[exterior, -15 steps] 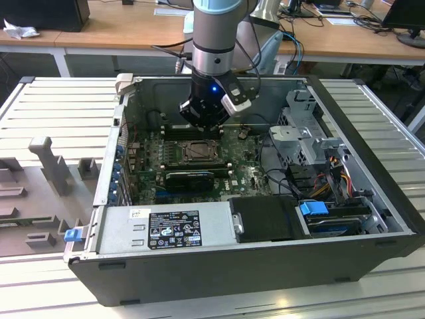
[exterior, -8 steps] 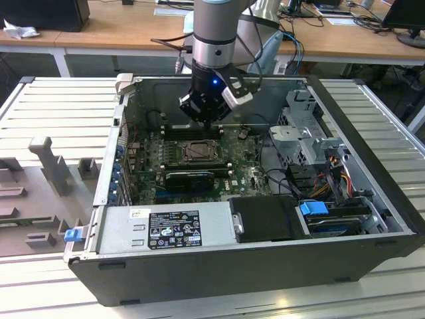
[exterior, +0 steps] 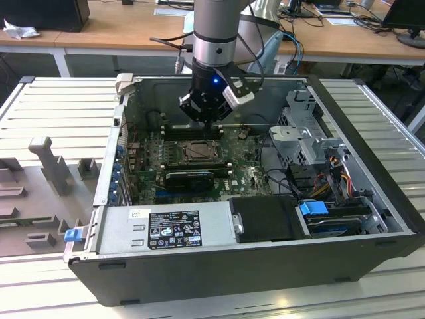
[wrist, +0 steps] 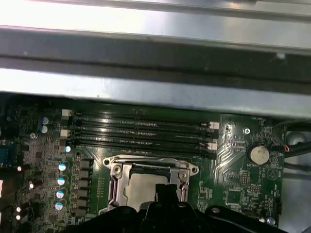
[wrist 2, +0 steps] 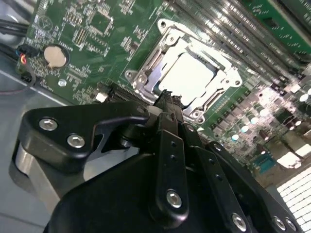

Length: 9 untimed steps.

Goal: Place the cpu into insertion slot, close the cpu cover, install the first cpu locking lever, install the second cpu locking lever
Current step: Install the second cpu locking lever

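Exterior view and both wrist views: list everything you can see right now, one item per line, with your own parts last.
computer case: one, dark grey, open, lying on the ribbed metal table.
motherboard: one, green, inside the case.
cpu: one, pale silver, seated in the insertion slot.
cpu cover: one, silver frame, down around the chip.
memory slots: several, long, black, beside the socket.
coin battery: one, silver, on the board.
power supply: one, grey, at the case's near edge.
wooden desks: behind.
gripper: one, black, just above the socket.
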Tool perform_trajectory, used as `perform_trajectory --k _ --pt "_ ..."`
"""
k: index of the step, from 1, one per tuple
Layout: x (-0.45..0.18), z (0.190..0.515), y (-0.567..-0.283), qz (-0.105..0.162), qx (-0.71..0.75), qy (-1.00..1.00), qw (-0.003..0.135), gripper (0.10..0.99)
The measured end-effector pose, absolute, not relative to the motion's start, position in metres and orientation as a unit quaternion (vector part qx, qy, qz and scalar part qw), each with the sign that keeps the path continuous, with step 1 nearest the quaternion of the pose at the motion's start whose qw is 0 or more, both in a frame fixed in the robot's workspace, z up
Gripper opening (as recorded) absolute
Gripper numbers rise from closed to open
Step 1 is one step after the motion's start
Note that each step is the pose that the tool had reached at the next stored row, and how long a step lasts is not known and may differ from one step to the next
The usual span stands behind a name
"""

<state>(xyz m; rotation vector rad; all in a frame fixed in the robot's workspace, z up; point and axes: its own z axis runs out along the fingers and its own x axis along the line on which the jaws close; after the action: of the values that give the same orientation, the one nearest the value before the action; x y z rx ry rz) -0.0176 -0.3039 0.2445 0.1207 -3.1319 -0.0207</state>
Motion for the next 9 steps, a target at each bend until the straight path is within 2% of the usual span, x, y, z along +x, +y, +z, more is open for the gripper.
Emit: perform_trajectory --k 3,9 --pt "-0.018 0.244 -0.317 -0.007 0.039 -0.999 0.004 0.106" --pt "-0.018 0.249 -0.326 -0.007 0.038 -0.999 0.004 0.106"
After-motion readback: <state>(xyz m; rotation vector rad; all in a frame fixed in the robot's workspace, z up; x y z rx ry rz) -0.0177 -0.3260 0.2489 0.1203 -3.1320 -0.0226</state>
